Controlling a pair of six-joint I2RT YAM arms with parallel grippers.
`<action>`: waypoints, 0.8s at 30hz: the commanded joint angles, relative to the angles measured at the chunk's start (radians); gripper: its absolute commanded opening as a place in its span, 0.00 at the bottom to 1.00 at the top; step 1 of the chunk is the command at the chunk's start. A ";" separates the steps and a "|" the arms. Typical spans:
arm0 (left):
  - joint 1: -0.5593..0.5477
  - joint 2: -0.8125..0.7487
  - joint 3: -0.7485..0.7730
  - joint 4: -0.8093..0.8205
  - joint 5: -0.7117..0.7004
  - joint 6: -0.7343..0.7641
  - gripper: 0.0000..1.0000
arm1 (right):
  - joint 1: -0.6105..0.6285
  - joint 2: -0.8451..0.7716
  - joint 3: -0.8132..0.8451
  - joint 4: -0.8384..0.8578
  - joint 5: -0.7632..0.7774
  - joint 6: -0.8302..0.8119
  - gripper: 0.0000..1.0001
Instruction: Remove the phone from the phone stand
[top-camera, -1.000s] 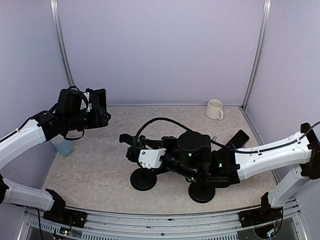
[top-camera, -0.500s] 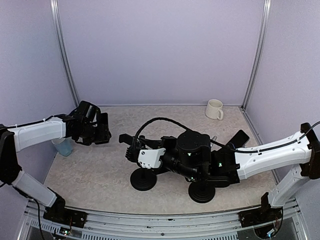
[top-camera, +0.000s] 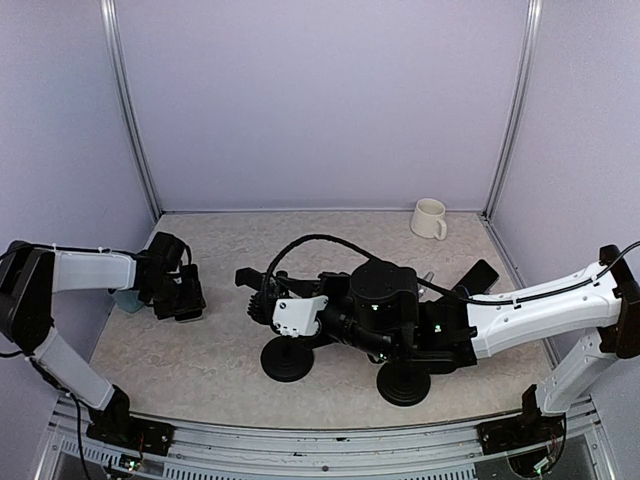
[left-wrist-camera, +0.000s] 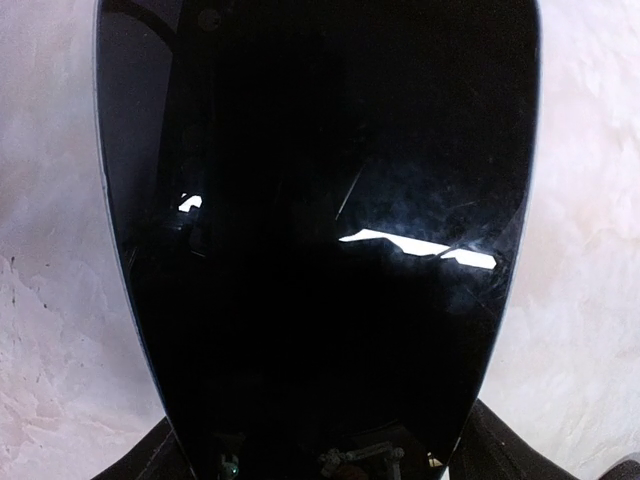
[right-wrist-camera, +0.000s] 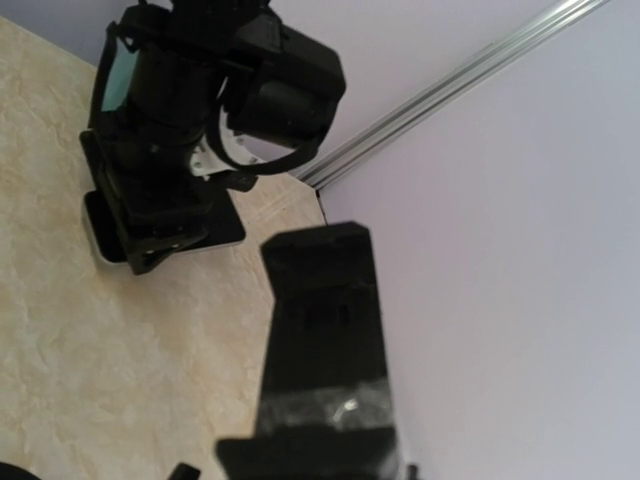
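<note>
The phone (left-wrist-camera: 320, 200), black and glossy, fills the left wrist view. My left gripper (top-camera: 183, 296) is shut on it and holds it low against the table at the left; its fingers (left-wrist-camera: 150, 462) show at the bottom corners. In the right wrist view the phone (right-wrist-camera: 170, 243) lies flat under that gripper. The black phone stand (top-camera: 287, 360) has a round base at the table's middle, and its empty cradle (right-wrist-camera: 322, 310) stands close in the right wrist view. My right gripper (top-camera: 280, 305) is shut on the stand's upper part.
A second black stand with a round base (top-camera: 404, 383) sits under my right arm. A cream mug (top-camera: 429, 218) stands at the back right. A pale blue cup (top-camera: 124, 298) stands by the left wall, just behind my left gripper.
My left arm has swung the phone down from high at the left to the table surface. The right arm and the stand have barely moved.
</note>
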 joint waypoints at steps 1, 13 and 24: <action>0.013 0.020 -0.006 0.052 -0.002 0.032 0.34 | -0.005 0.014 0.037 0.022 -0.020 0.006 0.00; 0.009 0.066 0.006 0.052 -0.024 0.058 0.60 | -0.005 0.026 0.050 0.018 -0.018 0.004 0.00; -0.033 -0.063 -0.018 0.097 -0.003 0.064 0.99 | -0.003 0.022 0.060 -0.015 -0.018 -0.001 0.00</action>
